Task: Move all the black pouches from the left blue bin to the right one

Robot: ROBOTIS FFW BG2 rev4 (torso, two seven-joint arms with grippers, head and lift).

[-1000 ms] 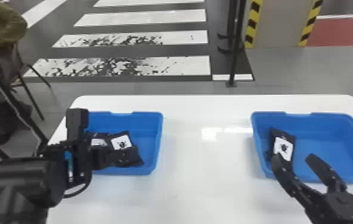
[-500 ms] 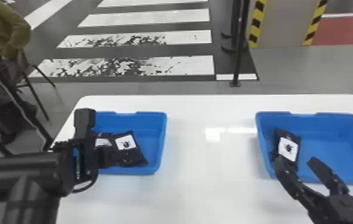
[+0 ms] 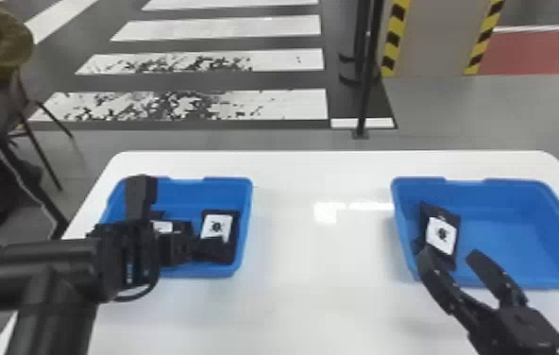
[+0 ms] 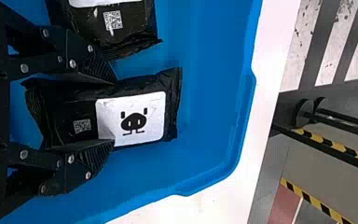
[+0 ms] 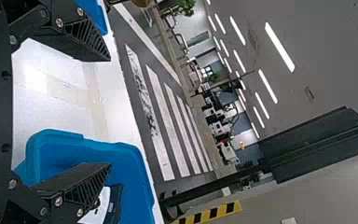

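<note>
Head view: your left gripper [image 3: 205,248] left of centre, at black pouch [image 3: 216,227] inside left blue bin [image 3: 248,198]; second pouch [image 3: 163,226] beside it, partly hidden. Your right gripper [image 3: 447,258] lower right, wide, empty; third pouch [image 3: 440,235] in right blue bin [image 3: 514,226], on bench [image 3: 321,307].

Left wrist view: your gripper apart, one finger along each side of black pouch.

Right wrist view: your gripper wide; third pouch partly behind finger.
</note>
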